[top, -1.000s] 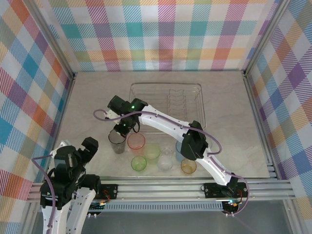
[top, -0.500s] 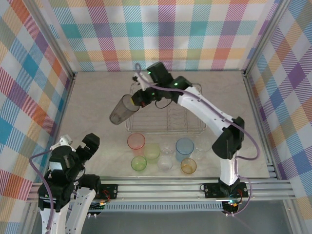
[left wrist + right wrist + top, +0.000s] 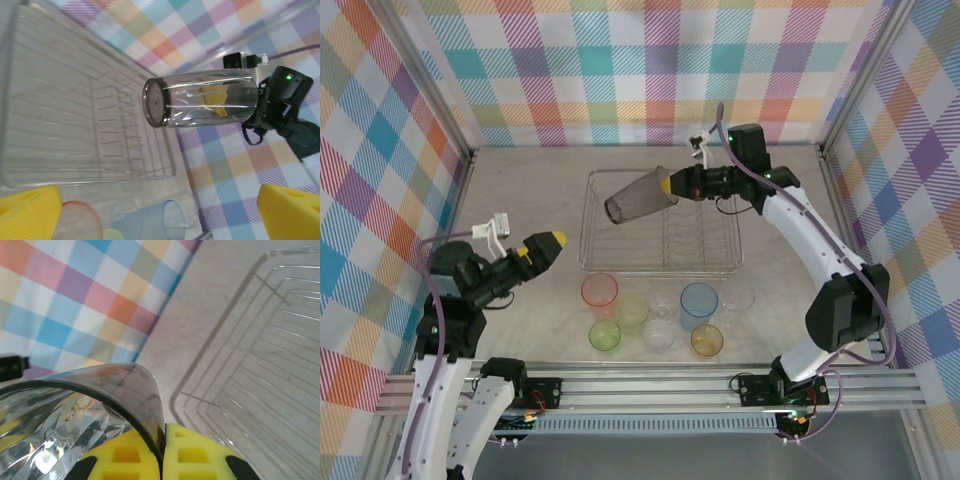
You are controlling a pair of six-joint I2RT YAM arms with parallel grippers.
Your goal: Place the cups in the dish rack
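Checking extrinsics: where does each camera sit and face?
Top external: overhead from the near edge, looking down on the dish rack; left gripper, right gripper show.
Left wrist: faces across the rack at the grey cup; own yellow fingertips below.
Right wrist: looks past the cup's rim to the rack; right gripper pinches that rim.
All share: cup, rack.

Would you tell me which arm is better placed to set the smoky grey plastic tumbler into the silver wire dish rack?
Right. The right gripper is shut on the smoky grey plastic tumbler, held sideways over the silver wire dish rack. The left gripper is open, empty, left of the rack.
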